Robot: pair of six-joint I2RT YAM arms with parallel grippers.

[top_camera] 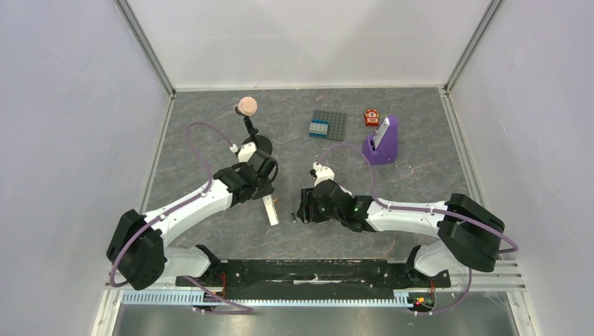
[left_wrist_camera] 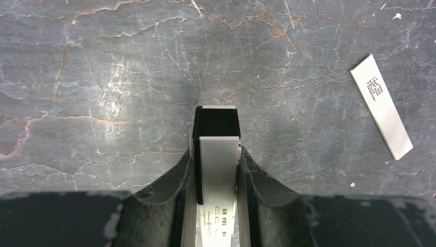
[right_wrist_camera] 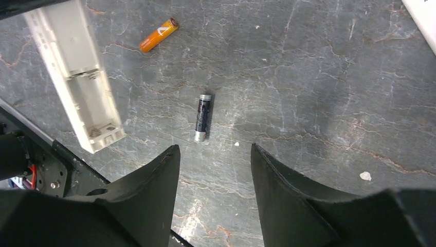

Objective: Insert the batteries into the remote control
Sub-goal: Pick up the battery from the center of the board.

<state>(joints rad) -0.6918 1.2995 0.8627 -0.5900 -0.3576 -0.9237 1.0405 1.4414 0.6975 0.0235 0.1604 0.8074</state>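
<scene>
Left fingers: My left gripper (left_wrist_camera: 216, 154) is clamped on the slim white plastic remote control (left_wrist_camera: 219, 172). One pad sits on each long side, and the black end cap pokes out past the tips.
Right fingers: My right gripper (right_wrist_camera: 215, 150) hangs partly open and empty, just to the right of the dark grey cylindrical battery with a metallic tip (right_wrist_camera: 202, 117).
Remote's place: It is left of centre on the grey veined stone-look worktop (top_camera: 210, 126), toward the near edge. Its back faces up and the battery recess is uncovered. I cannot tell whether its free end touches the surface.
Batteries: Both lie loose on the worktop, neither in the recess. The dark one is near the remote's free end. The small orange cylindrical battery (right_wrist_camera: 158, 35) lies farther off, apart from it.
Cover: A flat white plastic strip with fine print (left_wrist_camera: 381, 106) lies well apart from the remote.
Step in hand, as I judge it: Picking up the dark battery; loading has not begun.
Doing it well: I should turn my wrist so the pads meet the battery's long sides, then come down square and close gently. A smooth round cell on a hard top will likely roll or squirt out if pinched off-centre.
Textures: The cells are glossy, the remote is matte smooth plastic, and the worktop is hard and slick.
</scene>
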